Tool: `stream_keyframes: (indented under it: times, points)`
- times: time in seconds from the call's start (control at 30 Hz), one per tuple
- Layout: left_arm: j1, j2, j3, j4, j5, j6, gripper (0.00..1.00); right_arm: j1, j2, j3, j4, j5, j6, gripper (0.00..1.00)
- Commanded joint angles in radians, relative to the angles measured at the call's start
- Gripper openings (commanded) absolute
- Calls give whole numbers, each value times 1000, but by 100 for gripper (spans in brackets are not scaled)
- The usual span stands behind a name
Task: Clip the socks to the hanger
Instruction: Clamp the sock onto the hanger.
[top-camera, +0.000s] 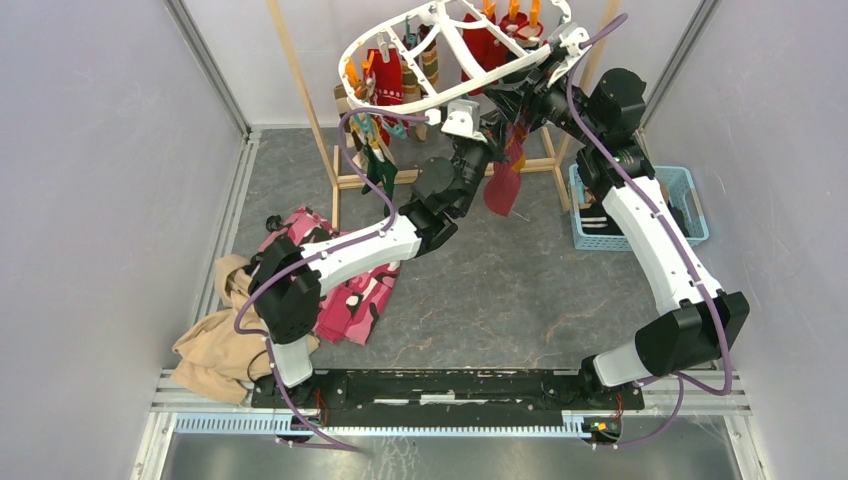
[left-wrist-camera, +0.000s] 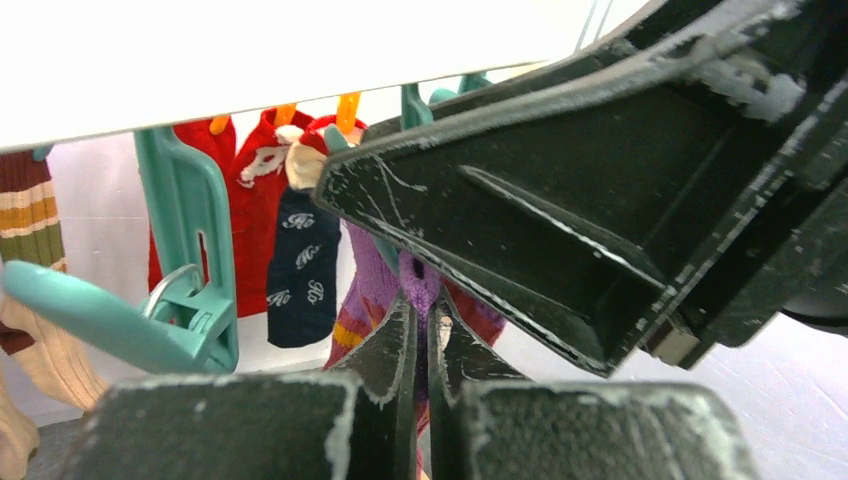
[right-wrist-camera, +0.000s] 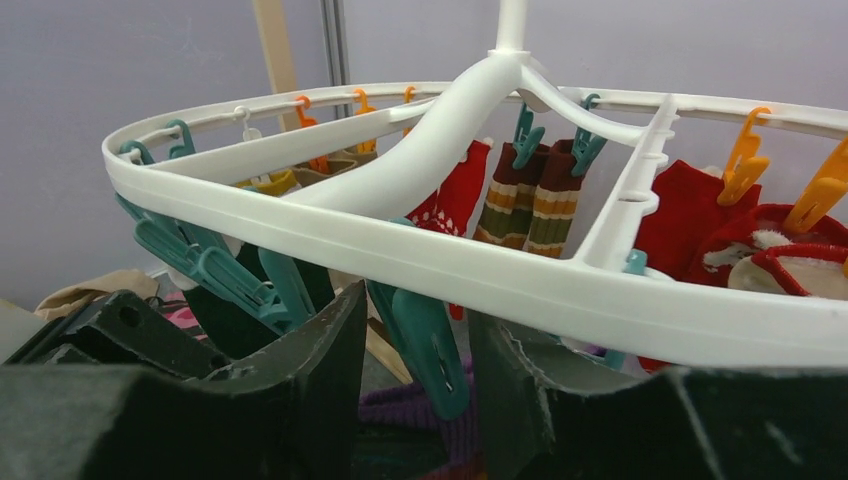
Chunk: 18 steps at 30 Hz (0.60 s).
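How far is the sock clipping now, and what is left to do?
Done: several socks already hang from the hanger. In hand: the left gripper is shut on a purple sock below the hanger, and the right gripper stands open around a teal clip. Left: that sock is clipped, but the left gripper has yet to let it go; whether more socks wait, I cannot tell.

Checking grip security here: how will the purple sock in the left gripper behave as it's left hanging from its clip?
Probably floppy: the purple sock droops below the left gripper, so its loose end may sway or snag. Likely light, since a narrow fingertip pinch holds it. Its knit surface looks grippy, so slipping seems unlikely.
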Motion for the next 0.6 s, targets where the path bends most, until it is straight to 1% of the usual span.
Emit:
stream_keyframes:
  times: [0.0,0.17,0.23,0.33,0.43,0.57]
  points:
    - [9,-28,37,27,-2,-55,2,6,-25,18,-13,13,-4,49]
    - [11,-35,29,26,0,-64,2,6,-37,24,-27,15,-18,61]
    - [11,-41,24,27,1,-65,5,6,-44,27,-32,13,-18,66]
    - [11,-53,10,32,-6,-67,19,8,-57,31,-43,5,-25,73]
    - [12,-68,-10,41,-10,-66,30,4,-70,37,-54,-3,-26,79]
    - [12,-94,-48,46,-4,-66,43,4,-86,41,-65,-19,-23,83]
